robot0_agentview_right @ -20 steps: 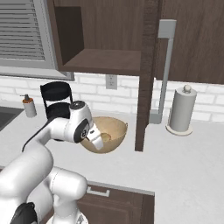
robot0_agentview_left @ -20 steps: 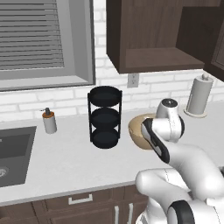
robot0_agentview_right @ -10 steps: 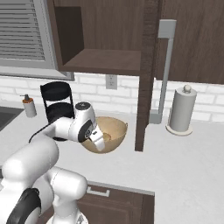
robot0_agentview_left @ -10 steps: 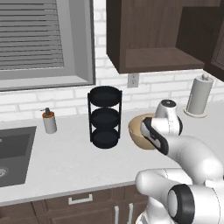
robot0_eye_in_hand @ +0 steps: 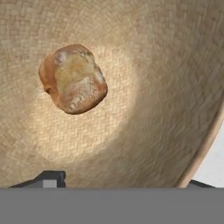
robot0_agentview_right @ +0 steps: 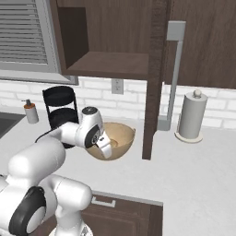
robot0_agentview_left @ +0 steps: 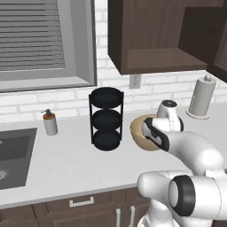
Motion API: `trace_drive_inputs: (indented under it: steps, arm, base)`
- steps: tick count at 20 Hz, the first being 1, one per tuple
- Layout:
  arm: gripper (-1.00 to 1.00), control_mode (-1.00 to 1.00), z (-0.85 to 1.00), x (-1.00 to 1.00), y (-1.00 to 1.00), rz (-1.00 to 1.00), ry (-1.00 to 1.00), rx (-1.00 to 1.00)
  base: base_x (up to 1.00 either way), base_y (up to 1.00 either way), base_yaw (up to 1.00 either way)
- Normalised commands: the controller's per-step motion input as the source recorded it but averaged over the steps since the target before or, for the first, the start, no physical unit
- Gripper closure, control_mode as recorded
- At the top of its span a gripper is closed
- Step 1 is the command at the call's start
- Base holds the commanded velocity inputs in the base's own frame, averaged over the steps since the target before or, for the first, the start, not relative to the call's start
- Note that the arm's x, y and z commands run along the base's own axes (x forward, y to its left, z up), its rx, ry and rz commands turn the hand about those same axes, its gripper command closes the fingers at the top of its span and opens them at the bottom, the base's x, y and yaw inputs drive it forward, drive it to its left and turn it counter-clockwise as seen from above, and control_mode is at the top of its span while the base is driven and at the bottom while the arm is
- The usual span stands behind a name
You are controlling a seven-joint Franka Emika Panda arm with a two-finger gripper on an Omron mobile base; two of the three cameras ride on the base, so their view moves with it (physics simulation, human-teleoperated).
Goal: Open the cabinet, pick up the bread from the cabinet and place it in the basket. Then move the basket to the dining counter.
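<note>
Woven tan basket (robot0_eye_in_hand: 166, 65) is cradling the bread (robot0_eye_in_hand: 72, 78) at upper left of my hand view, my tool (robot0_agentview_right: 105, 148) is hanging unclenched astride its rim, gripping nothing, so I am judging the rim needs a centred pinch.

basket (robot0_agentview_left: 141, 133) half hidden by arm, sink (robot0_agentview_left: 13, 155) cropped

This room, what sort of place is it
A home kitchen, by the look of it: a grey worktop with a sink, dark wall cabinet, and a paper towel roll.
</note>
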Motion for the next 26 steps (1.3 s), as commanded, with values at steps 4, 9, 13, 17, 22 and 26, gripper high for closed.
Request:
trace_drive_inputs:
  steps: [4,9,13,17,22,26]
  arm:
    - [1.00,-1.00,-0.45,0.00,-0.02,0.00,0.00,0.00]
    - [1.00,-1.00,-0.07,-0.09,0.00,0.00,0.00,0.00]
    - [1.00,-1.00,0.16,-0.40,-0.01,0.00,0.00,0.00]
    - [1.00,-1.00,0.43,-0.25,0.00,0.00,0.00,0.01]
    - [1.00,-1.00,0.71,-0.44,0.00,0.00,-0.07,0.02]
    - [1.00,-1.00,0.93,-0.54,-0.01,0.00,-0.11,0.04]
  base:
    - [0.00,0.00,0.00]
    - [0.00,0.00,0.00]
    - [0.00,0.00,0.00]
    - [0.00,0.00,0.00]
    - [0.00,0.00,0.00]
    - [0.00,0.00,0.00]
